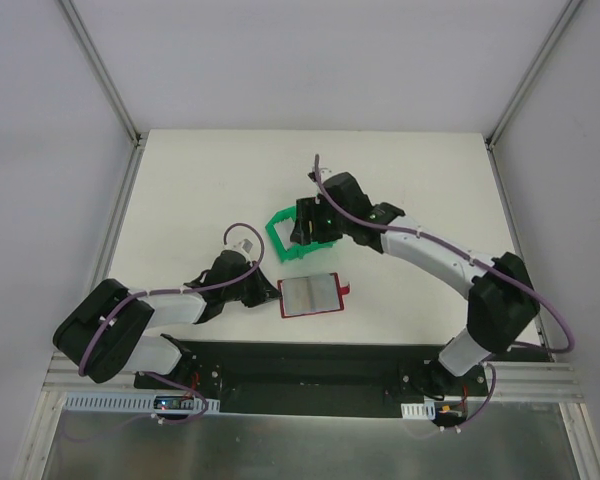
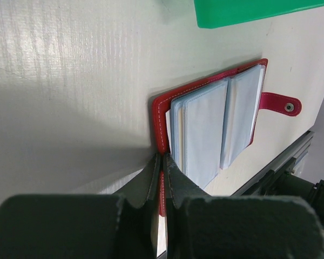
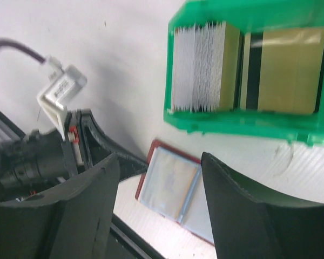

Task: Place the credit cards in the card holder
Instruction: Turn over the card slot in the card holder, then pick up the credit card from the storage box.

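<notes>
The card holder point(image 1: 310, 294) lies open on the table, dark red with pale blue-grey pockets point(image 2: 205, 129) and a snap tab point(image 2: 281, 103). My left gripper point(image 2: 162, 159) is shut on its left red edge, pinning the cover. The holder also shows in the right wrist view point(image 3: 170, 183). The credit cards stand in a green bin point(image 3: 243, 124): a whitish-grey stack point(image 3: 200, 67) on the left and golden-yellow ones point(image 3: 283, 70) on the right. My right gripper point(image 3: 159, 162) is open and empty, hovering over the bin point(image 1: 300, 235).
The green bin's edge shows at the top of the left wrist view point(image 2: 248, 11). A black base plate point(image 1: 310, 365) runs along the table's near edge, close below the holder. White walls enclose the table.
</notes>
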Controlling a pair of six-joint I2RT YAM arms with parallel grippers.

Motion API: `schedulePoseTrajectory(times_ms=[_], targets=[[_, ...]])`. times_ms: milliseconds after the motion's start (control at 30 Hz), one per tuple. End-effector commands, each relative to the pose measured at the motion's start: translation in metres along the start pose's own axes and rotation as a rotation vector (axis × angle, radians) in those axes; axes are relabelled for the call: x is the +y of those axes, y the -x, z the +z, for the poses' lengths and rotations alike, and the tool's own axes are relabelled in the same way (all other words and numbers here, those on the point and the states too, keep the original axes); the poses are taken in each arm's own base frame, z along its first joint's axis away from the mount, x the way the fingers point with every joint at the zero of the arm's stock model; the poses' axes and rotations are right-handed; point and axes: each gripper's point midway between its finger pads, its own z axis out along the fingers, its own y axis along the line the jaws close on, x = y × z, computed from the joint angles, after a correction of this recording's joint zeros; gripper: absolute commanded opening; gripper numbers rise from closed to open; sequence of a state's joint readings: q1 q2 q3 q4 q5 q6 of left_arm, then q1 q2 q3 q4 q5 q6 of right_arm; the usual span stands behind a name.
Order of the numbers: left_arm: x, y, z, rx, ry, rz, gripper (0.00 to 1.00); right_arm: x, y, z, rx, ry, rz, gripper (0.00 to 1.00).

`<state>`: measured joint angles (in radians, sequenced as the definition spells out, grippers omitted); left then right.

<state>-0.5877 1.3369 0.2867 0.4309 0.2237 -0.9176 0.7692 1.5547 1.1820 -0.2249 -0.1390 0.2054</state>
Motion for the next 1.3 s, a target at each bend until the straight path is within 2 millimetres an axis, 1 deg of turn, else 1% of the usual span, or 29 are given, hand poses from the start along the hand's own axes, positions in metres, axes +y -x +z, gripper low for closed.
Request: schedulePoseTrajectory(times_ms=[0, 100, 133, 167, 200, 333, 533, 633, 733, 933, 1267], targets=[[0.068, -0.030, -0.010, 0.074, 0.249, -0.009, 0.00, -0.014, 0.030, 0.013, 0.030, -0.092, -0.059, 0.65], [0.067, -0.030, -0.011, 0.071, 0.247, -0.005, 0.00, -0.025, 0.041, 0.031, 0.080, -0.138, -0.055, 0.66], [0.067, -0.029, -0.011, 0.067, 0.247, -0.004, 0.00, -0.030, 0.042, 0.042, 0.101, -0.151, -0.055, 0.66], [0.066, -0.029, -0.012, 0.066, 0.246, -0.004, 0.00, -0.028, 0.045, 0.045, 0.106, -0.140, -0.058, 0.66], [0.066, -0.028, -0.012, 0.065, 0.244, -0.003, 0.00, -0.029, 0.044, 0.054, 0.127, -0.133, -0.059, 0.65], [0.065, -0.025, -0.014, 0.052, 0.241, -0.006, 0.00, -0.034, 0.048, 0.071, 0.152, -0.119, -0.062, 0.66], [0.063, -0.022, -0.016, 0.046, 0.237, 0.009, 0.00, -0.040, 0.045, 0.091, 0.182, -0.085, -0.043, 0.67], [0.061, -0.020, -0.016, 0.045, 0.236, 0.014, 0.00, -0.037, 0.041, 0.099, 0.197, -0.016, 0.019, 0.68], [0.062, -0.020, -0.016, 0.045, 0.239, 0.014, 0.00, -0.039, 0.042, 0.104, 0.184, 0.023, 0.076, 0.68], [0.065, -0.022, -0.016, 0.050, 0.249, 0.012, 0.00, -0.044, 0.038, 0.108, 0.191, 0.030, 0.080, 0.70], [0.066, -0.023, -0.014, 0.061, 0.250, 0.014, 0.00, -0.049, 0.022, 0.117, 0.236, 0.028, 0.086, 0.70]])
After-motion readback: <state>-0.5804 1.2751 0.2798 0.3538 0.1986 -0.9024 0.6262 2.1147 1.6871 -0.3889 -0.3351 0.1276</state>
